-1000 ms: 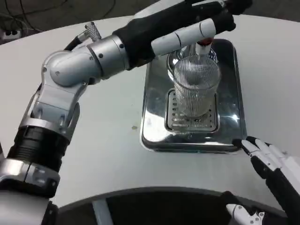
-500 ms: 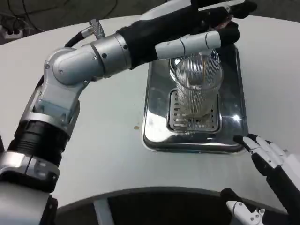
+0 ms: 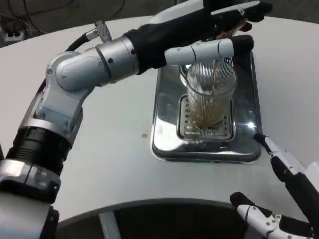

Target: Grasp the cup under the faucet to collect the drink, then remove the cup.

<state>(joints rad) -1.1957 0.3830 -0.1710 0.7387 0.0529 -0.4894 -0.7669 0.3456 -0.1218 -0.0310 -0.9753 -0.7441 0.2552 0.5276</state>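
The white tabletop (image 3: 114, 164) carries a shiny metal drip tray (image 3: 167, 127) toward two o'clock of the view. The left arm crosses from nine o'clock up to one o'clock, and the left hand (image 3: 219, 20) lies above the tray's far end, over the faucet, most of which it hides; whether the hand presses or grips the faucet I cannot tell. One white finger (image 3: 199, 50) stretches across just above the rim of the cup (image 3: 209, 97). The ribbed clear cup stands upright on the tray's slotted grate (image 3: 187, 127), at six o'clock of the left hand. A thin brown stream (image 3: 214, 74) falls into it, and brown drink fills its lower part. The right hand (image 3: 286, 169) hovers at five o'clock of the cup, fingers spread and holding nothing, fingertips near the tray's near right corner.
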